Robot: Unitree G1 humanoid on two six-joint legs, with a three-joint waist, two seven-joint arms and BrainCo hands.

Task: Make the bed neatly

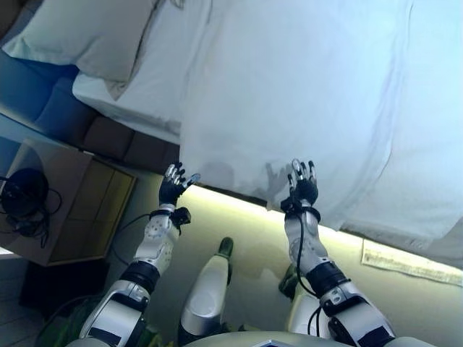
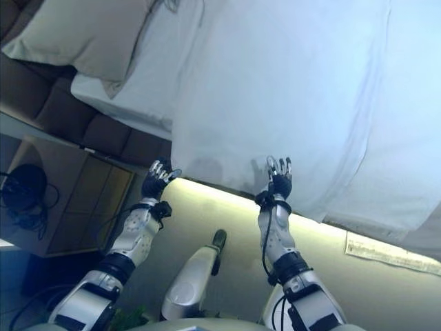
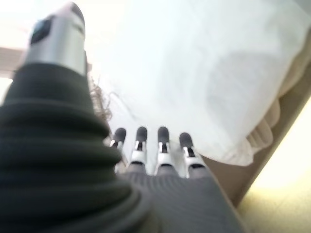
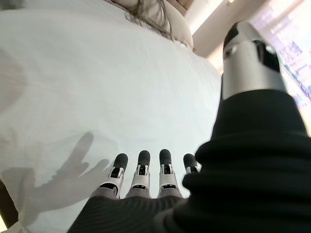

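A white duvet [image 1: 311, 94] covers the bed and hangs over its near edge. A beige pillow [image 1: 87, 32] lies at the head of the bed on the white sheet [image 1: 155, 79]. My left hand [image 1: 173, 186] is open, fingers straight, just below the duvet's hanging corner and apart from it. Over at the duvet's lower edge, my right hand [image 1: 303, 184] is open too, holding nothing. The right wrist view has straight fingers [image 4: 141, 174] before the duvet [image 4: 97, 87]. The left wrist view shows fingers [image 3: 163, 148] below the cloth [image 3: 204, 73].
A wooden bedside table [image 1: 65, 202] stands at the left with a black device and cables [image 1: 25, 195] on it. A dark padded headboard [image 1: 108, 134] runs beside it. A rug lies on the floor at the right.
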